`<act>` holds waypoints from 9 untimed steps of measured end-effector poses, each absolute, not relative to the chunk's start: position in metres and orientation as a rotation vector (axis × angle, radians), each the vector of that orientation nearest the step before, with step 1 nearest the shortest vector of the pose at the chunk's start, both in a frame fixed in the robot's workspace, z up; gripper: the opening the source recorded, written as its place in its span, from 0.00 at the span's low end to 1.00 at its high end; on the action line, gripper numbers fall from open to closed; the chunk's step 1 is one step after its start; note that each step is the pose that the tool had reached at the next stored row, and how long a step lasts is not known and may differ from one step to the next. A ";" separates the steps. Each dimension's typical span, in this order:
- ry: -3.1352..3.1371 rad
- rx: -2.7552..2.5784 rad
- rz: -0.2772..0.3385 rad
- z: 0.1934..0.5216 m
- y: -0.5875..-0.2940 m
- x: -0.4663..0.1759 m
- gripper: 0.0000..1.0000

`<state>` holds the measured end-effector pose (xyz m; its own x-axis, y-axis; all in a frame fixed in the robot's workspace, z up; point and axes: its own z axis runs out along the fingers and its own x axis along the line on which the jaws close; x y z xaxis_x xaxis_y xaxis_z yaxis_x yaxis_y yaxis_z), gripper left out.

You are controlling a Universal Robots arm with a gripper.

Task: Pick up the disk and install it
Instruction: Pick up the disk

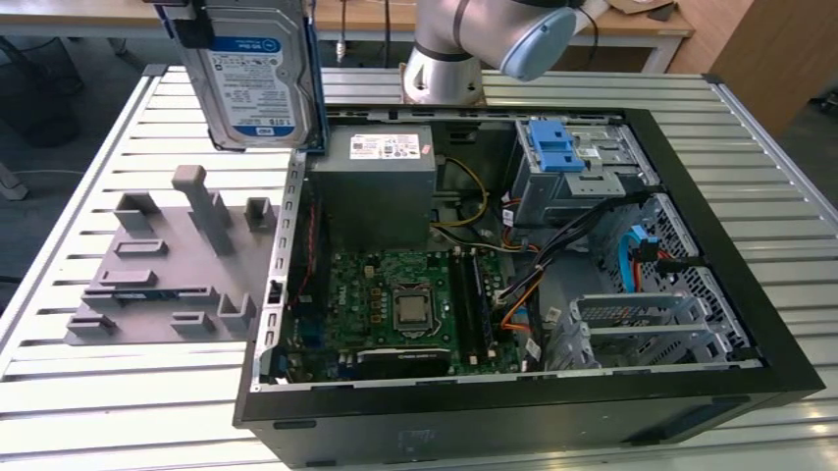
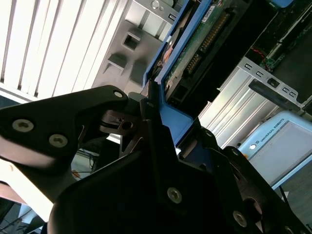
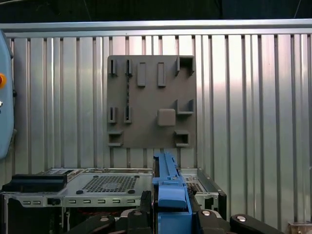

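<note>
The disk (image 1: 249,78), a silver hard drive with a white-and-blue label in a blue carrier bracket, hangs upright in the air at the exterior view's upper left, above the table and beside the open computer case (image 1: 733,294). My gripper (image 2: 155,114) is shut on the disk, its black fingers clamped on the blue bracket (image 2: 170,119). The first wrist view looks along the bracket's blue edge (image 3: 168,187), with the gripper (image 3: 168,217) around it. The disk's green circuit-board side (image 2: 195,44) faces the second wrist view.
A grey fixture plate (image 1: 171,265) with raised holders lies on the slatted metal table (image 1: 131,412), below the disk. Inside the case are a grey power-supply box (image 1: 380,157), a metal drive cage with blue latches (image 1: 570,157) and a motherboard (image 1: 406,304). The arm's base (image 1: 445,69) stands behind the case.
</note>
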<state>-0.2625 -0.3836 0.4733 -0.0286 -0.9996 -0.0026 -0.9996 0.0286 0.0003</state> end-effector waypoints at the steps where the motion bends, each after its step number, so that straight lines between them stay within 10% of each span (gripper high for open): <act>1: 2.251 -2.188 0.002 0.473 -0.384 -0.262 0.36; 9: 2.243 -2.180 -0.004 0.473 -0.385 -0.262 0.36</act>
<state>-0.2625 -0.3851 0.4733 -0.0285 -0.9996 -0.0086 -0.9995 0.0286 -0.0116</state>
